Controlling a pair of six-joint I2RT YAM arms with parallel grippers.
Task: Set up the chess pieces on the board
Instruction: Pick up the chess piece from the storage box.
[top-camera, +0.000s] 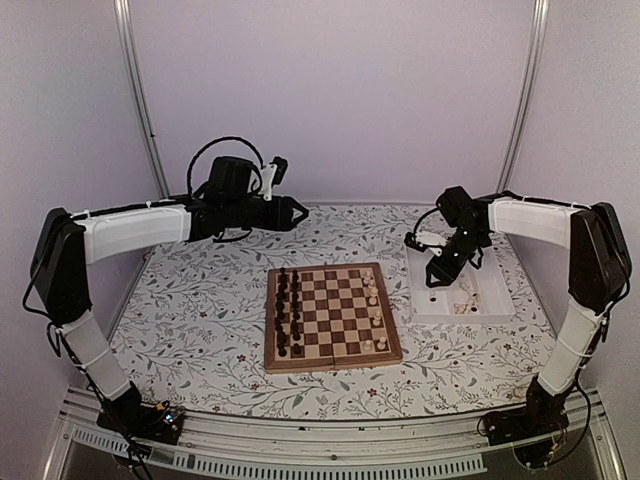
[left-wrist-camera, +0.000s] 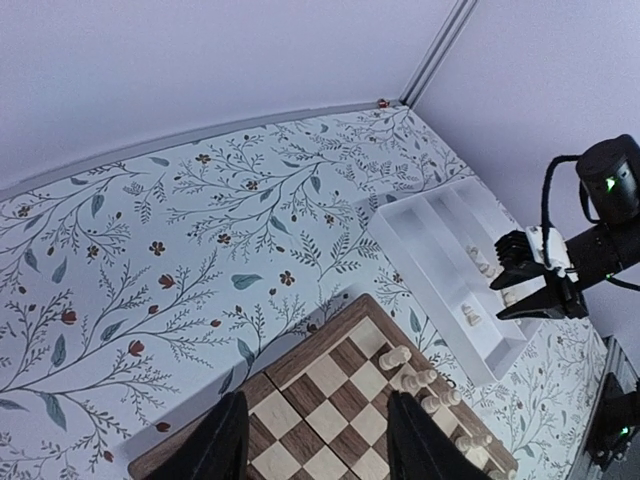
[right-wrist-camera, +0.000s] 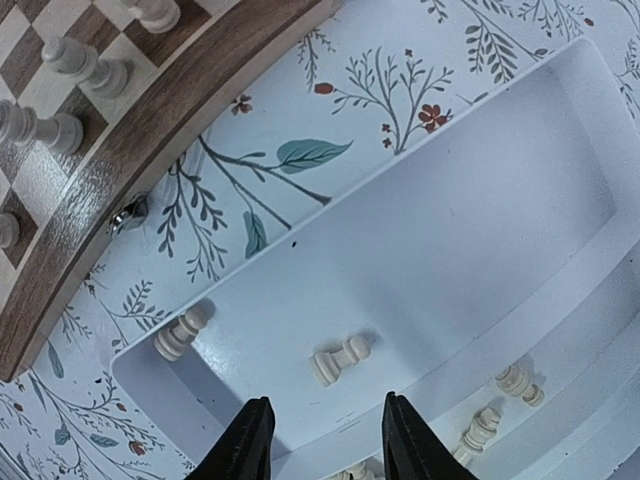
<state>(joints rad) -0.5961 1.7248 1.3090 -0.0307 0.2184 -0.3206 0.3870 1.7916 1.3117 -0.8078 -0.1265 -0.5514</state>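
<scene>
Top view: the right gripper (top-camera: 437, 277) hangs over the white tray (top-camera: 500, 308), and the left gripper (top-camera: 298, 212) is held high beyond the board (top-camera: 333, 362). Pale chess pieces (top-camera: 372, 300) line the board's right edge, dark pieces (top-camera: 288, 310) its left

Left wrist view: the left fingers (left-wrist-camera: 215, 445) stand well apart, empty, above the board's corner

Right wrist view: the right jaws are apart and empty, with a pale pawn (right-wrist-camera: 340, 360) lying in the tray just ahead of them

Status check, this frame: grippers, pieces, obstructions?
Left gripper open, empty, high behind the board. Right gripper open, empty, over a pale piece lying in the tray. More pale pieces loose there. Nothing blocking.
</scene>
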